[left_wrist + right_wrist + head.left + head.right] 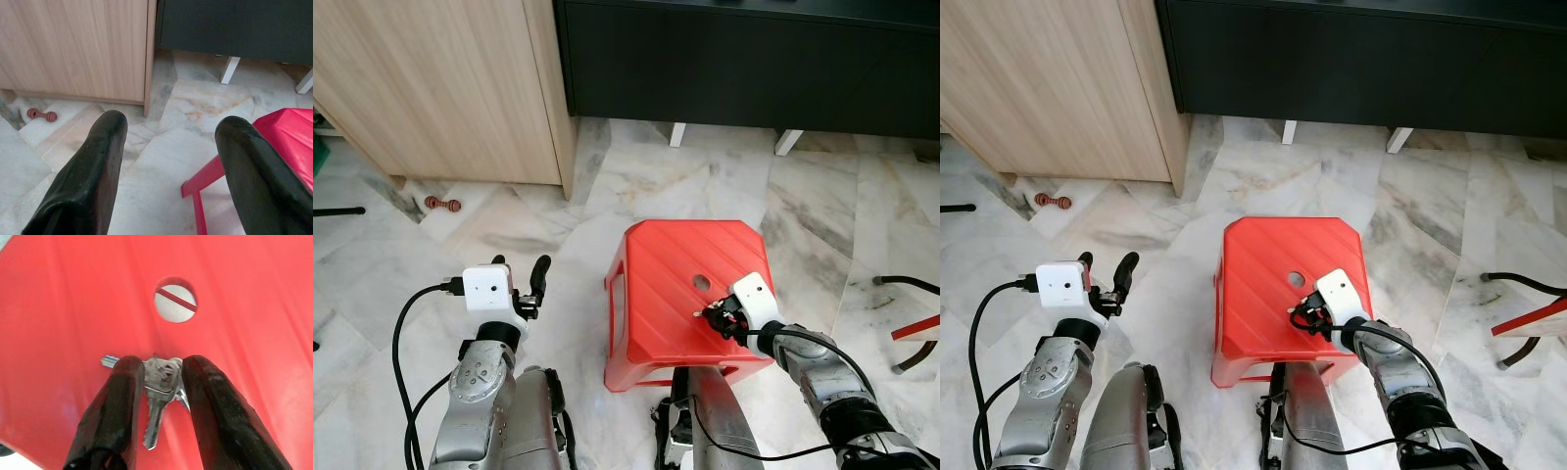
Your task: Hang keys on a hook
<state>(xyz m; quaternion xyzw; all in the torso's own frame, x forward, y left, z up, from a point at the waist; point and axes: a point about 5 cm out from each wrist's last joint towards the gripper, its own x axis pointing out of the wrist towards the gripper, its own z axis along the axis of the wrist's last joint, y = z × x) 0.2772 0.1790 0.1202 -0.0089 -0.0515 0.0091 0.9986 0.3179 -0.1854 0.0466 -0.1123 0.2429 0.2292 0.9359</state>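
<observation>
Right wrist view: right gripper point(159, 382) fingers close around keys point(159, 384) on stool point(63, 308); grasp step. Left gripper point(166, 171) spread, idle. Next: lift, locate hook.

The red plastic stool point(675, 284) stands on the marble floor point(822, 215); its ribbed top is the surface, with a round hole point(702, 282) near its centre. A bunch of silver keys point(159, 382) lies flat on this surface, just beside the hole at its 6 o'clock. A small red-brown dumbbell-shaped object point(442, 204) lies on the floor at the stool's 10 o'clock, well apart, near the foot of the wooden cabinet point(440, 88).
</observation>
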